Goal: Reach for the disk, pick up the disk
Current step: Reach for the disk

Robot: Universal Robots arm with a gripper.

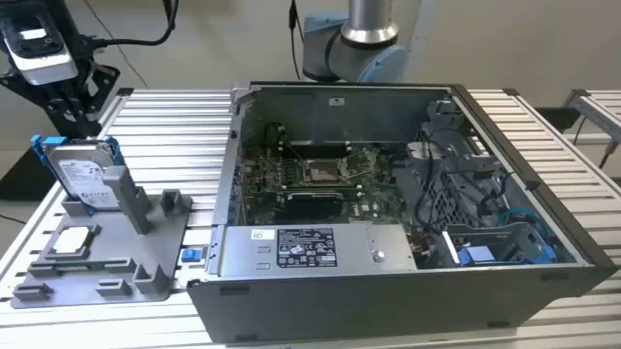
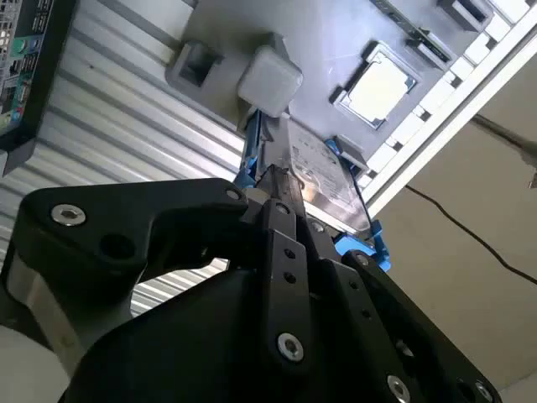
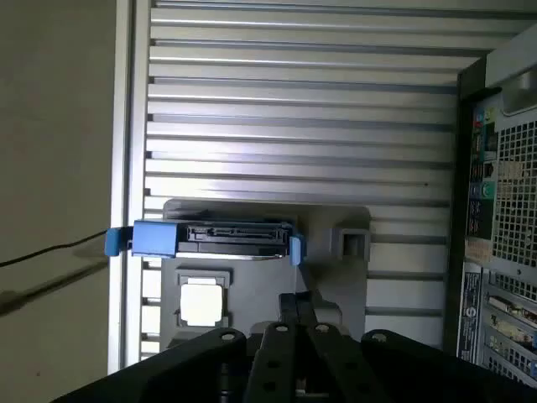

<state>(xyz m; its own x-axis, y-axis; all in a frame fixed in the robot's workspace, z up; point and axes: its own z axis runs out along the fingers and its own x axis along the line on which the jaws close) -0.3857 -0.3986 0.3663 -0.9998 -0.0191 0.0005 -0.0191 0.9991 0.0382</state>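
Item: the disk [image 1: 83, 178], standing upright in the grey holder [image 1: 126, 240], near an edge of the worktop [image 1: 165, 131]. The hand [image 3: 294, 300] is hanging above it, pressed together. I am expecting trouble: if it descends unopened, it risks knocking the disk over

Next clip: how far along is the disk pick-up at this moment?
The reach looks nearly done: in the exterior view the tool hangs just above the disk. In hand: the tool is lined up with the disk's top edge; whether it touches cannot be told. Left: the pick-up, since the disk stands upright in its slot on the grey fixture, not lifted.
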